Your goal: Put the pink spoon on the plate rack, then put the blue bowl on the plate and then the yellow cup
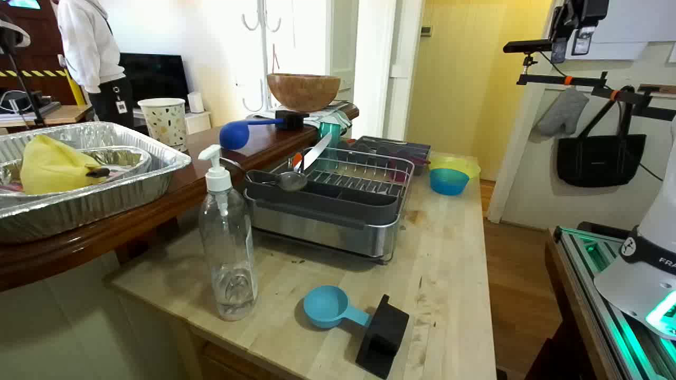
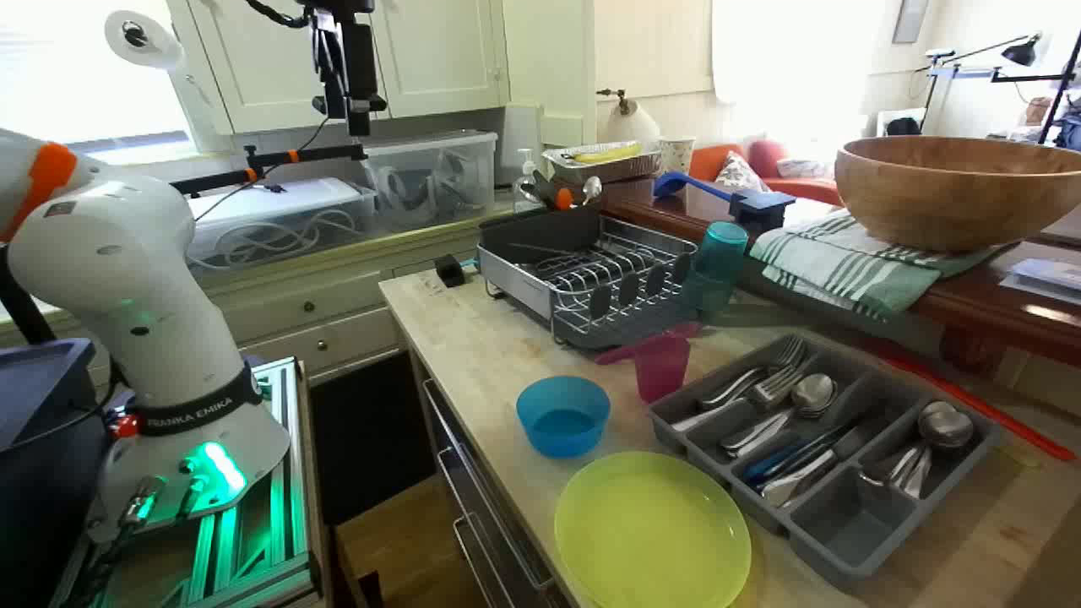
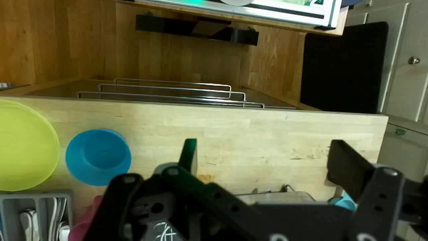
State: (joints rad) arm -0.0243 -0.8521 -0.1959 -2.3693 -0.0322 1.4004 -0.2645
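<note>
Claw (image 3: 262, 157) unloaded; pink spoon (image 2: 663, 371) off to one side

Nearest in the wrist view, the claw stands with fingers (image 3: 346, 164) widely spread and nothing between them, well above the bench (image 3: 267, 129). Spoon's position: on the bench, just beside the grey cutlery tray (image 2: 866, 523), between it and the rack (image 2: 517, 274). From the claw it lies toward the lower left of the wrist view, past one finger, which partly hides it. Long axis: not determinable. Judgement: first step pending; the claw should shift to that side before descending, minding the blue bowl (image 2: 563, 435). Yellow cup: not identified.
</note>
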